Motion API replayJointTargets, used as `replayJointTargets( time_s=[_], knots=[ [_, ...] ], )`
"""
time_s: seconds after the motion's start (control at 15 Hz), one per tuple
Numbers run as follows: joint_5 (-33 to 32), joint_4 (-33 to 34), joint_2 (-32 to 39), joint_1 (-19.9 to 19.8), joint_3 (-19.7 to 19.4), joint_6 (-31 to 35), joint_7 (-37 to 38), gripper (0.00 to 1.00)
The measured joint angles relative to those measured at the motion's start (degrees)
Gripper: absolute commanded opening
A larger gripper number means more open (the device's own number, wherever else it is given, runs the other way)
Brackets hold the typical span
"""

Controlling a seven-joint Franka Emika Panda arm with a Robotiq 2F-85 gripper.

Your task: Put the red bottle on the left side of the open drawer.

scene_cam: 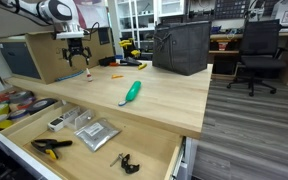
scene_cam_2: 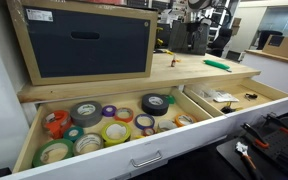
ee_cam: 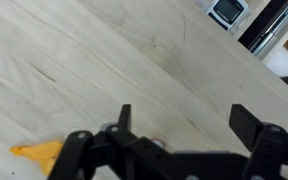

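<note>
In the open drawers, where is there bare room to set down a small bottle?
Bare floor lies between the silver packets, the black clip and the side wall of the pale-wood drawer. The compartment of coloured tape rolls is crowded.

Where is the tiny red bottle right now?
In an exterior view, the red bottle sits on the desktop at the picture's left, just below the pincer and beside the wooden box.
</note>
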Motion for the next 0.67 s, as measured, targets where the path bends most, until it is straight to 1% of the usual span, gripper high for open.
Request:
replayJointTargets(
  time_s=[0.2,0.67],
  knots=[
    [0.0,5.9,4.7,1.0,0.0,0.0,0.0,1.00],
    [0.7,17.8,14.5,1.3,0.0,-0.4,0.0,1.00]
  ],
)
